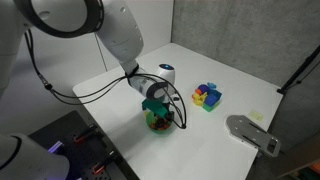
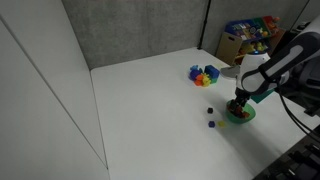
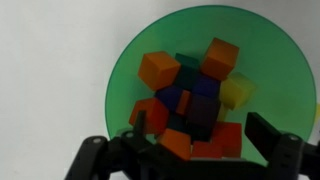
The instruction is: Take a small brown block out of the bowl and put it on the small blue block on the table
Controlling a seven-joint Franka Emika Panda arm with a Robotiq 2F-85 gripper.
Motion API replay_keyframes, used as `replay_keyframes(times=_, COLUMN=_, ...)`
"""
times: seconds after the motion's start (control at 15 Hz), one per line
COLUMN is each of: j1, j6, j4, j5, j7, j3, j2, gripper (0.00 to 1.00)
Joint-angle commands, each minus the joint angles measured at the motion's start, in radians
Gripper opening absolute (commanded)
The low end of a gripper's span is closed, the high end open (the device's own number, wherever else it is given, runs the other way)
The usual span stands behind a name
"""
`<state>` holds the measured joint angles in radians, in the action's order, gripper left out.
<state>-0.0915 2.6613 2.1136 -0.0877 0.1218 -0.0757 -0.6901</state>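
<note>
my hand low over the green bowl — fingers spread, clasping nothing.
my fingers hide the bowl's lower rim; brown-orange blocks lie heaped inside it. white surface, grey wall. only an exterior view shows two small dark blocks near the bowl — colour too small to tell.

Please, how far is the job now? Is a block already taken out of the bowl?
Done: only the approach. The hand is open, low over the green bowl, fingers either side of the blocks inside. In hand: the grasp; nothing is held yet. Left: lifting one out and setting it on one of the two small dark blocks on the table, which carry nothing.
</note>
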Motion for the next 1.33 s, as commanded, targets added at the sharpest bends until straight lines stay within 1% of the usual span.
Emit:
replay_keyframes(times=0.0, j1=-0.010, j6=0.049, j4=0.042, j5=0.014, j7=-0.021, j3=0.006, j2=0.015, gripper=1.00)
replay_keyframes(times=0.13, j1=-0.006, j6=0.061, j4=0.052, j5=0.011, j7=-0.028, j3=0.002, j2=0.012, gripper=1.00)
replay_keyframes(times=0.2, j1=-0.005, j6=0.063, j4=0.055, j5=0.010, j7=-0.031, j3=0.000, j2=0.011, gripper=0.75)
replay_keyframes(times=0.27, j1=-0.005, j6=0.063, j4=0.057, j5=0.010, j7=-0.033, j3=-0.001, j2=0.011, gripper=0.74)
replay_keyframes(times=0.4, j1=-0.003, j6=0.061, j4=0.057, j5=0.009, j7=-0.039, j3=-0.006, j2=0.011, gripper=0.58)
replay_keyframes(times=0.53, j1=-0.001, j6=0.052, j4=0.054, j5=0.008, j7=-0.043, j3=-0.012, j2=0.015, gripper=0.41)
replay_keyframes(times=0.8, j1=0.015, j6=0.016, j4=0.048, j5=0.006, j7=-0.068, j3=-0.018, j2=0.043, gripper=0.10)
replay_keyframes(times=0.87, j1=0.020, j6=0.009, j4=0.048, j5=0.004, j7=-0.073, j3=-0.019, j2=0.053, gripper=0.05)
replay_keyframes(times=1.07, j1=0.043, j6=-0.005, j4=0.048, j5=-0.006, j7=-0.092, j3=-0.027, j2=0.081, gripper=0.00)
replay_keyframes(times=1.13, j1=0.052, j6=-0.011, j4=0.047, j5=-0.010, j7=-0.099, j3=-0.030, j2=0.090, gripper=0.04)
replay_keyframes(times=1.27, j1=0.066, j6=-0.019, j4=0.047, j5=-0.015, j7=-0.106, j3=-0.035, j2=0.102, gripper=0.06)
